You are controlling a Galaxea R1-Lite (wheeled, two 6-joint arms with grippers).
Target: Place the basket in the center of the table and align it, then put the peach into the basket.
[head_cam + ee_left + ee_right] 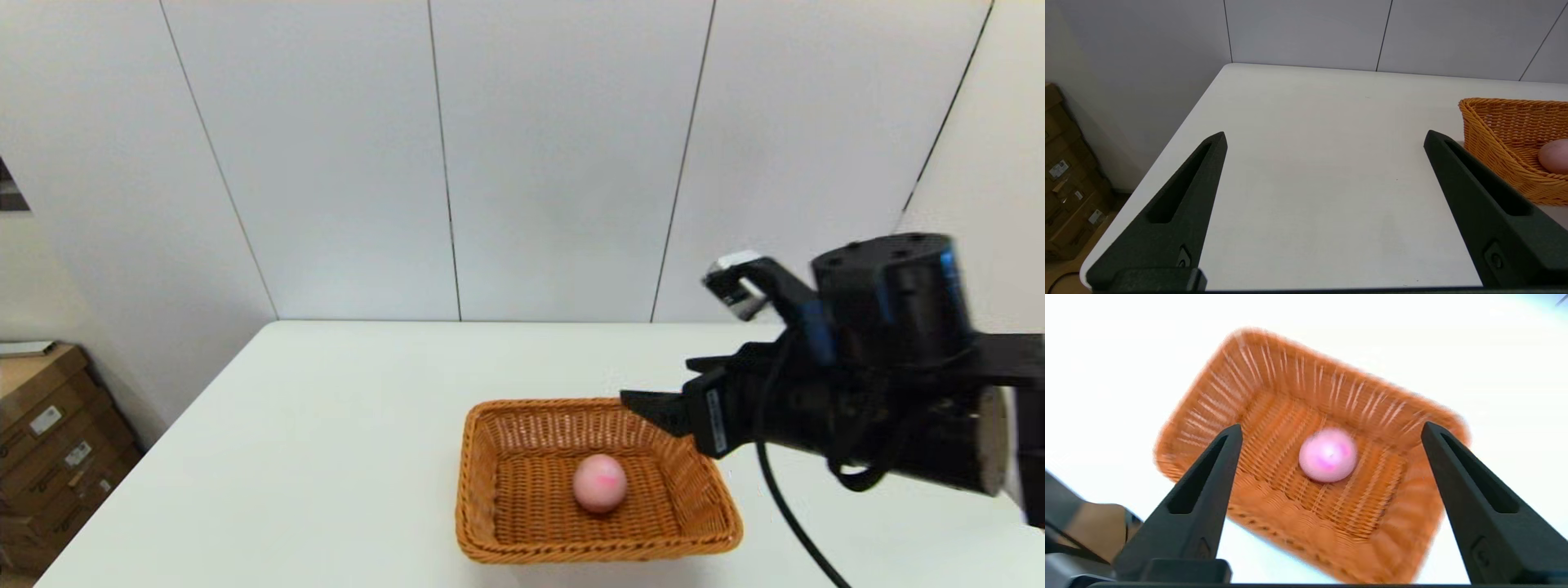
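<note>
The orange-brown wicker basket (480, 490) sits on the white table (326, 425), near its front and a little right of the middle. The pale-pink peach (600, 483) rests on the basket's floor, untouched. My right gripper (645, 408) hangs open above the basket's far right corner; in the right wrist view the gripper (1331, 425) looks down at a slant on the peach (1327, 455) and basket (1274, 375), its fingers wide apart and holding nothing. My left gripper (1327, 134) is open over bare table, left of the basket (1494, 134), with the peach (1555, 155) just showing.
Stacked cardboard boxes (49, 425) stand on the floor off the table's left edge, also seen from the left wrist as boxes (1065, 183). A panelled white wall runs behind the table's far edge. The left arm is outside the head view.
</note>
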